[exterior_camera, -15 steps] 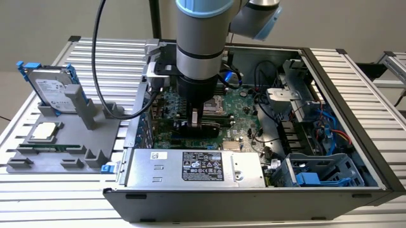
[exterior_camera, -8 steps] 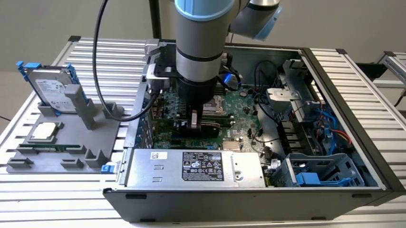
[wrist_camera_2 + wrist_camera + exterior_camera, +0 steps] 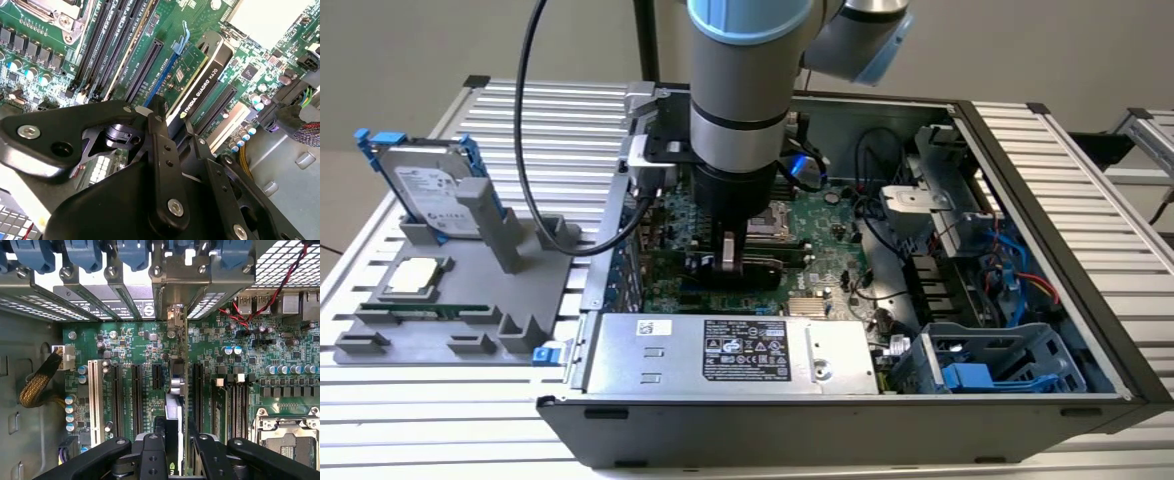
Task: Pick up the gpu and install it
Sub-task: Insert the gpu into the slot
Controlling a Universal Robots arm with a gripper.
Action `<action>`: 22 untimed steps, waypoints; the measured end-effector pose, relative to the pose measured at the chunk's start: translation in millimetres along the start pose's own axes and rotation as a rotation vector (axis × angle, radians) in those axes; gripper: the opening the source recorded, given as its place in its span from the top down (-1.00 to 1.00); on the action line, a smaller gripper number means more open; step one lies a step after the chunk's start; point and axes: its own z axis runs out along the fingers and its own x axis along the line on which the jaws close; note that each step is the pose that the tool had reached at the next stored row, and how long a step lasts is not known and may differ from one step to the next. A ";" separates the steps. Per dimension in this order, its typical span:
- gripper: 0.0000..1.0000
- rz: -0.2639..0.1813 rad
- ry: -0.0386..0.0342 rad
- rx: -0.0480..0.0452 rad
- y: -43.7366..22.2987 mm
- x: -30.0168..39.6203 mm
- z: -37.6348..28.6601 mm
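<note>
Tool (image 3: 172, 440) hides gpu (image 3: 197, 82) edge

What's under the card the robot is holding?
The gpu stands on edge in the gripper, over the green motherboard and its long black slots. The card's bottom edge is hidden, so seating can't be judged.
</note>
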 end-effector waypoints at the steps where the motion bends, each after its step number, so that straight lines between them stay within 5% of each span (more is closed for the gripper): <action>1: 1.00 0.000 -0.0003 0.0000 0.0 0.0 -0.4; 22: 1.00 0.000 -0.0013 -0.0003 -0.2 3.0 4.8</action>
